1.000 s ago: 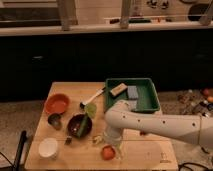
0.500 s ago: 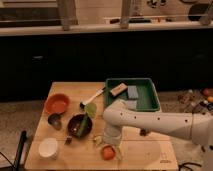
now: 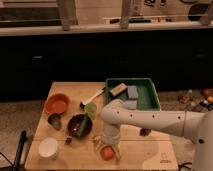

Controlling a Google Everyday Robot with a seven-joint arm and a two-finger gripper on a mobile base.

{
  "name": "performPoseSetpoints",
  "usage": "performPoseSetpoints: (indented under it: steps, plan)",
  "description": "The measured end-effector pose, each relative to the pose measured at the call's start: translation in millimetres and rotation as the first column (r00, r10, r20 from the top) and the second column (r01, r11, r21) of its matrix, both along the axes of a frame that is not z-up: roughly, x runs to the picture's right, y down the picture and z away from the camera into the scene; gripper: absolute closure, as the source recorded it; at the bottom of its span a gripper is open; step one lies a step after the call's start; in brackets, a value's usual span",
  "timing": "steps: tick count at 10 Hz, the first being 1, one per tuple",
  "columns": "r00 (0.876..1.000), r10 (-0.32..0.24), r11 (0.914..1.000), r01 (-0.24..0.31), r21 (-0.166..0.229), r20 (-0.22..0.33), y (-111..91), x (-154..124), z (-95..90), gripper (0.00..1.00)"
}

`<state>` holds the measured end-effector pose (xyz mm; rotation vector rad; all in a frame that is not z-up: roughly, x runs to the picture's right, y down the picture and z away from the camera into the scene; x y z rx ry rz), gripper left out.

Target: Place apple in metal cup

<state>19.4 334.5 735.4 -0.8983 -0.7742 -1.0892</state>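
Note:
The apple, small and red-orange, lies on the wooden table near its front edge. My gripper is tilted over it, right at the apple, at the end of the white arm that reaches in from the right. The metal cup, small and dark grey, stands at the left of the table, between the orange bowl and the white cup, well left of the gripper.
An orange bowl sits at the back left, and a dark maroon bowl with a green item stands beside the cup. A white cup is at the front left. A green tray holds sponges at the back right, with a brush left of it.
The arm has shifted slightly and sits a little lower over the apple. The apple and the other things have not moved.

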Motion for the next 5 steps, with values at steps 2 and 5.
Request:
performPoseSetpoints:
  steps: [2, 5]
  plan:
    - [1.000, -0.014, 0.9999, 0.014, -0.009, 0.011, 0.1, -1.0, 0.2, 0.64]
    - [0.999, -0.032, 0.9992, 0.032, -0.023, 0.029, -0.7, -2.0, 0.1, 0.94]
